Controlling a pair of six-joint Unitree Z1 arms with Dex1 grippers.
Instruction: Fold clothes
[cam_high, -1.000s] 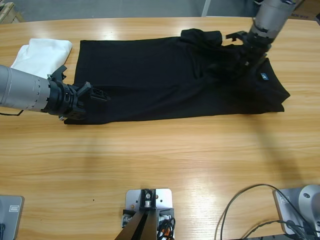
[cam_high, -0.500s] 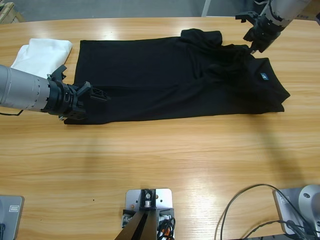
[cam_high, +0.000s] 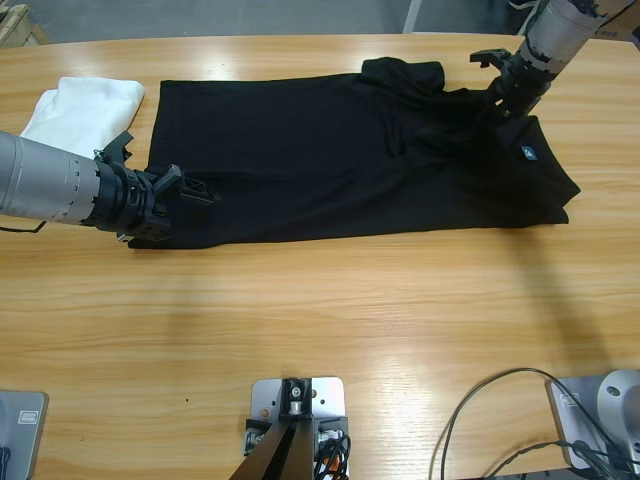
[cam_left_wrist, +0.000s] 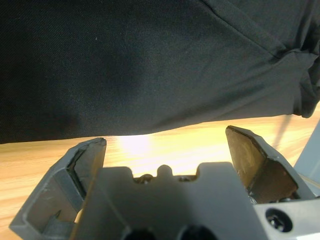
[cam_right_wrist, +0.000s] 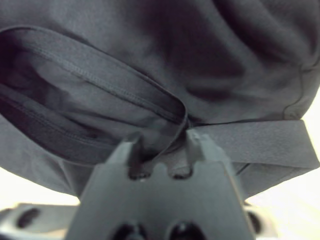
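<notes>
The black polo shirt lies flat along the table, long axis left to right, logo end rightward. The left gripper, jaws spread, sits low at its near left hem. The right gripper pinches a fold at the far right edge.

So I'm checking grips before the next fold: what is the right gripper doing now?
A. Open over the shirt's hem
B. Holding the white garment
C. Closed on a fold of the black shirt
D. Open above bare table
C: in the right wrist view the right gripper has its jaws pinched on a seamed fold of the shirt; in the high view it sits at the shirt's far right edge.
</notes>
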